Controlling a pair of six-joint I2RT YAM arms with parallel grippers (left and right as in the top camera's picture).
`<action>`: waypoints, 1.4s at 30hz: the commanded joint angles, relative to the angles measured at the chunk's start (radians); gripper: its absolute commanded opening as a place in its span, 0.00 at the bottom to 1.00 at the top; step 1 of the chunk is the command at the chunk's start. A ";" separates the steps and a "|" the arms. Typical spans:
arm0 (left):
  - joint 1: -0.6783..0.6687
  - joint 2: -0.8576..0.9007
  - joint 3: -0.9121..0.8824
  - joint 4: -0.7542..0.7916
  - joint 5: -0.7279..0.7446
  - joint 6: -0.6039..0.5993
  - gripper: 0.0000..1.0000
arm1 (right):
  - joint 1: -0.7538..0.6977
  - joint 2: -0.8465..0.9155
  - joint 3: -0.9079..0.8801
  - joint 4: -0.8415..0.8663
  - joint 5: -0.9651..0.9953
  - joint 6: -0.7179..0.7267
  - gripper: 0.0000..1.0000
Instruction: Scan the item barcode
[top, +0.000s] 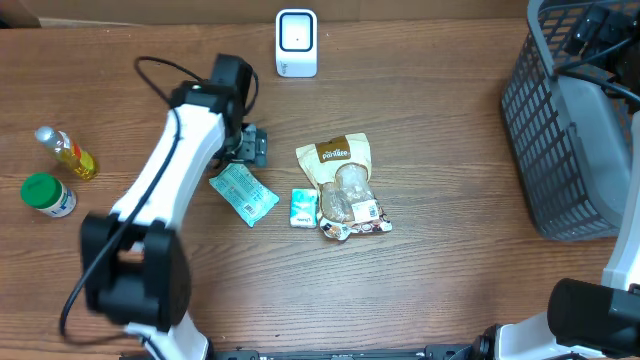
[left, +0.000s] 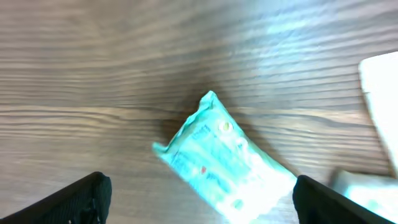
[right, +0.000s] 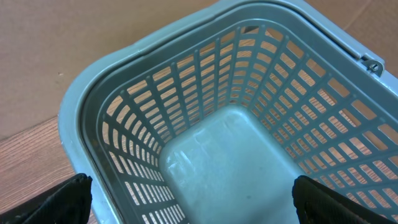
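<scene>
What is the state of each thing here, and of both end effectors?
Left end effector: open, above the teal packet.
Right end effector: open, above the basket.
Basket: nothing visible inside.
Teal packet: flat on table, not held.
Brown bag: lying flat.
Jar: lid on.
Bottle: cap on.

Overhead view lit evenly and brightly; only faint shadows cast on desk (top: 450, 280). Left wrist view blurred throughout; teal packet (left: 224, 162) overexposed, wood washed by glare upper right. Basket (right: 186, 93) rendered sharp, softly lit.

Teal packet (top: 243, 193), grey lattice basket (top: 541, 120)
</scene>
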 joint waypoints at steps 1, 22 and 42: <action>0.016 -0.033 0.000 -0.014 -0.021 -0.026 0.93 | 0.000 -0.010 0.018 0.003 0.010 0.004 1.00; 0.051 -0.031 -0.373 -0.030 0.142 -0.107 0.05 | 0.000 -0.010 0.018 0.003 0.010 0.004 1.00; 0.015 -0.031 -0.473 0.341 0.433 -0.130 0.08 | 0.000 -0.010 0.018 0.003 0.010 0.003 1.00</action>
